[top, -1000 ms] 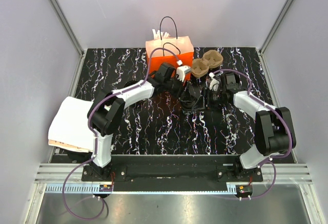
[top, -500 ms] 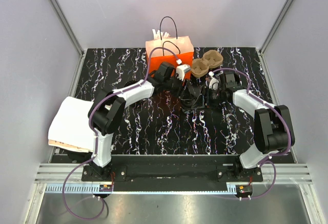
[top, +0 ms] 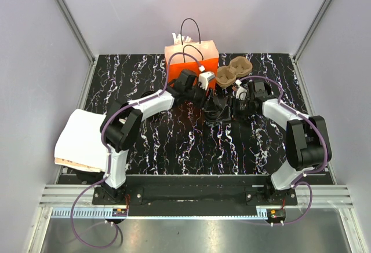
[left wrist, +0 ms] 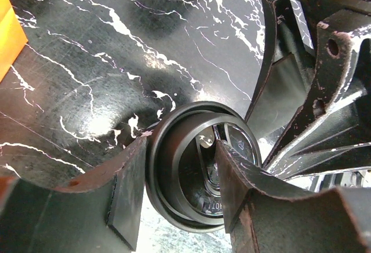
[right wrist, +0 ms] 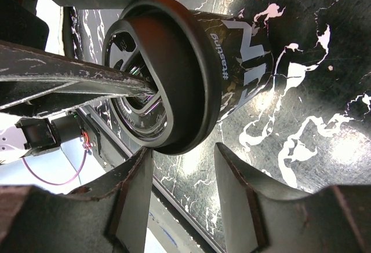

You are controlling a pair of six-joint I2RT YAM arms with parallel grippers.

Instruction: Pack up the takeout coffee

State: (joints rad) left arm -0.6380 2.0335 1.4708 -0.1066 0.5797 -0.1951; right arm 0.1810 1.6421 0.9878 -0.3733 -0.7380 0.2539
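- The small round black disposable cup [left wrist: 165, 178] sits at the lower centre of the left wrist view. Its black lid faces the camera, with a raised rim and a recessed top.
- In the top view the cup is a dark shape just above the frame's centre, between the two arm ends. It is outside the orange paper bag [top: 191, 59], below and to the right of it.
- The left gripper [left wrist: 179, 154] is about half open and straddles the cup's rim. One finger [left wrist: 124, 195] lies against the outside of the wall, and the other [left wrist: 243, 195] reaches into the recess of the lid.
- Whether that pair actually pinches the wall cannot be told.
- The right gripper [right wrist: 184, 154] is also about half open, with nothing between its fingers. The cup's thick rim lies just past the fingertips, in the upper middle of the right wrist view.
- In that view the cup shows its side, printed with pale lettering that includes "testing". A dark finger of the other arm crosses into the lid's recess from the left.
- Whether the cup's base rests on the black white-veined surface [top: 174, 143] cannot be told.
- Brown moulded-pulp cup carriers [top: 233, 70] sit just right of the bag, at the upper centre of the top view.
- A white flat stack [top: 81, 137] lies at the left edge of the top view.
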